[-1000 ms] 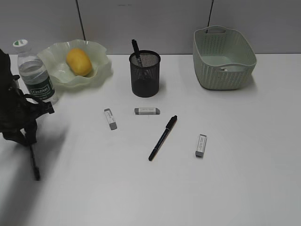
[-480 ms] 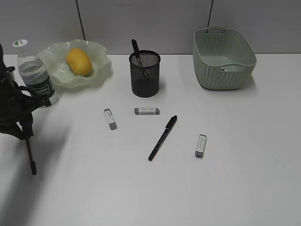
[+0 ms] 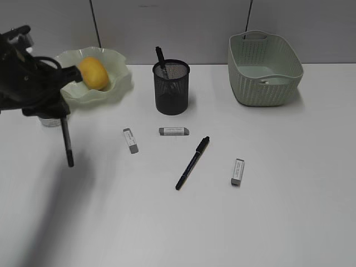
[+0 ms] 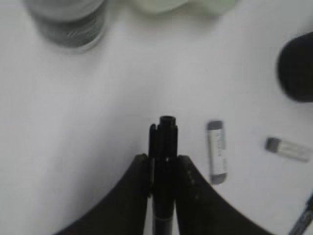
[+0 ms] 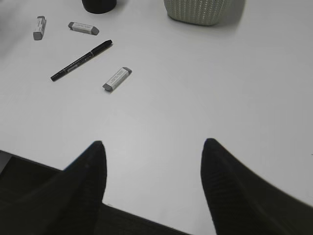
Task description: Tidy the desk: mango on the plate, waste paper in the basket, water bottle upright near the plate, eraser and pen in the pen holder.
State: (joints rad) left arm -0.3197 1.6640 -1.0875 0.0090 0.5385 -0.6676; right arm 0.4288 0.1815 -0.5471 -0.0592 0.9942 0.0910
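Holding a black pen (image 3: 67, 143) that hangs down from its jaws, the left gripper (image 3: 55, 108) is at the upper left of the exterior frame, above the white desk (image 3: 267, 211). In the left wrist view the two fingers (image 4: 139, 171) press the pen from both sides.

The mango (image 3: 93, 73) lies in the wavy green plate (image 3: 119, 83) at the upper left. The water bottle (image 4: 68, 22) appears at the upper left of the left wrist view; in the exterior view the arm covers almost all of it.

The black mesh pen holder (image 3: 171, 87) stands in the upper middle with one pen inside. Below it, a second pen (image 3: 192, 163) lies on the desk, with three erasers around: one at the left (image 3: 130, 140), one just under the holder (image 3: 174, 131), one at the right (image 3: 237, 171).

The basket (image 3: 266, 83) is at the upper right, and a small white thing in it may be the waste paper (image 3: 268, 81).

The right gripper (image 5: 151, 161) stands wide and empty at the bottom of its own view.
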